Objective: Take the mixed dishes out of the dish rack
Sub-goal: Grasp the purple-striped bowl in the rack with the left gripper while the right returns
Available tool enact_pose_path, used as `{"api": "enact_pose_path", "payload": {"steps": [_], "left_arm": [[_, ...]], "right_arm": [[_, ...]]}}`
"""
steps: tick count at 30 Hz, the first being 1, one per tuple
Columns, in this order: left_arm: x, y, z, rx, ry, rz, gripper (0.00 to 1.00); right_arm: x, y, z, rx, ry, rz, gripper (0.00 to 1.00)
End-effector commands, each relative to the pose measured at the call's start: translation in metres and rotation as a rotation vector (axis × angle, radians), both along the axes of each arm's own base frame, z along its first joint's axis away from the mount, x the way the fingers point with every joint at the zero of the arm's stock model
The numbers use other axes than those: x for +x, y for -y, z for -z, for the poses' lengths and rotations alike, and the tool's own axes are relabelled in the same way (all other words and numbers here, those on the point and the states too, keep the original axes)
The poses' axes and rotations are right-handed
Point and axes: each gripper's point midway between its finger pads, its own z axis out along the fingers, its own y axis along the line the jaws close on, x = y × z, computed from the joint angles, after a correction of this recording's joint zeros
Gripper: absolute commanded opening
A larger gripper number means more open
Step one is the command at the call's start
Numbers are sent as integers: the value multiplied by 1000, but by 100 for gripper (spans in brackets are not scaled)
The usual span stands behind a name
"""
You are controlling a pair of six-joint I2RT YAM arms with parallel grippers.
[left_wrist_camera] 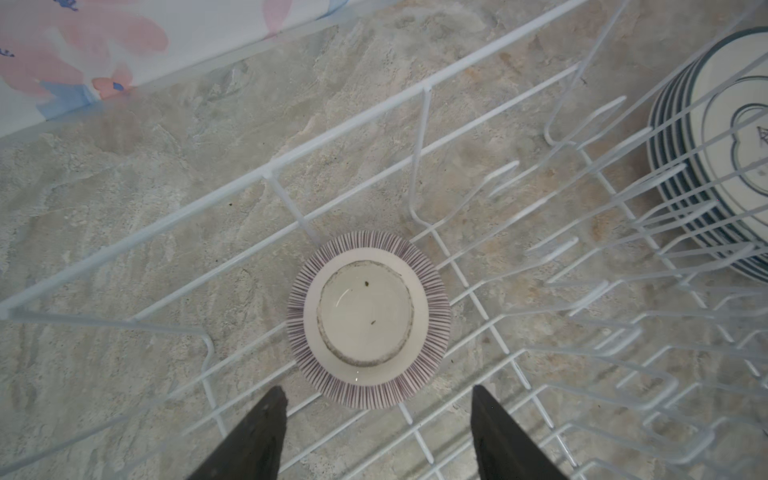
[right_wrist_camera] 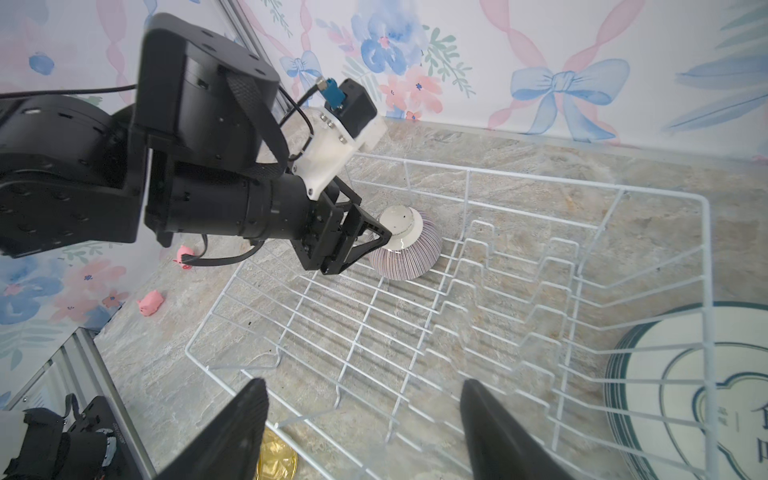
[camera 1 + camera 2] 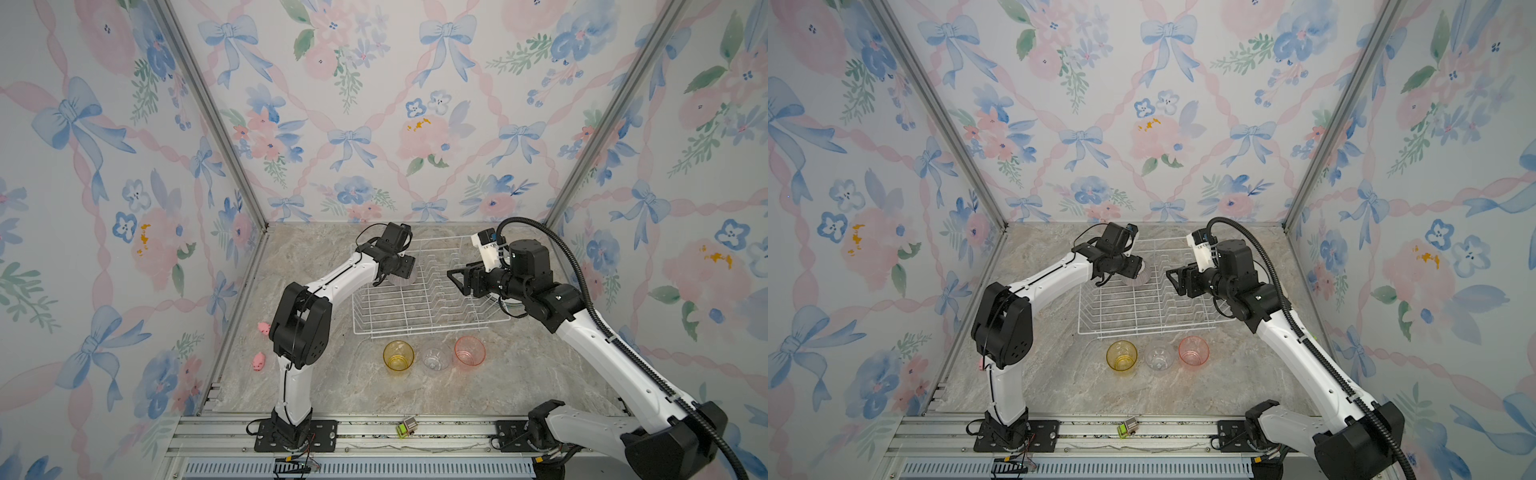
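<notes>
1. The dish rack [image 3: 415,329] stands toward the back of the marble surface [image 3: 332,386], between the two arms in both top views.
2. One striped purplish bowl [image 1: 368,320] sits upside down on the rack's wire floor, in its far left corner. Its white foot faces up.
3. The left gripper [image 2: 365,243] hangs over that bowl with its jaws apart. The left wrist view shows the two dark fingers [image 1: 266,432] spread wider than the bowl, with the bowl's near edge just between the tips. In the right wrist view one tip seems to touch the bowl's white base, but nothing is clamped.
4. The right gripper [image 3: 453,276] hovers above the right half of the rack. Its jaws are wide apart and nothing is between them.
5. A flat stack of white plates [image 2: 685,395] with dark rims lies at the rack's right end. It is seen through the wires and looks to be just outside the rack. I cannot count the plates.
6. Three tumblers stand upright in a row on the surface, in front of the rack: yellow tumbler [image 3: 398,355], clear tumbler [image 3: 435,358], pink tumbler [image 3: 469,351].
7. Two small pink toys [image 3: 258,361] lie by the left wall, well apart from the rack.
</notes>
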Motion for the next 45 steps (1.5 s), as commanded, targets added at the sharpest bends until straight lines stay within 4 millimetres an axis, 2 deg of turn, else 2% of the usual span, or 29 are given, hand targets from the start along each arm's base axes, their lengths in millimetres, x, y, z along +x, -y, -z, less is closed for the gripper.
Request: {"api": "enact_pose_path", "payload": {"steps": [1, 6, 21, 27, 34, 38, 42, 45], "left_arm": [[10, -6, 8, 55, -10, -20, 71], [21, 2, 19, 52, -22, -15, 71], [30, -7, 39, 95, -55, -28, 66], [28, -4, 46, 89, -74, -16, 60], [24, -5, 56, 95, -105, -8, 47], [20, -8, 55, 104, -114, -10, 50], [16, -13, 53, 113, -113, -12, 61], [13, -15, 51, 117, -113, -18, 60]], "right_arm": [[6, 2, 0, 50, -3, -6, 75], [11, 10, 8, 63, -19, 7, 75], [21, 16, 21, 97, -55, 19, 75], [23, 16, 22, 108, -59, 21, 75], [23, 15, 25, 117, -70, 19, 75], [24, 11, 28, 140, -87, 3, 75], [26, 7, 30, 162, -102, -4, 75], [26, 6, 31, 173, -107, -8, 75]]}}
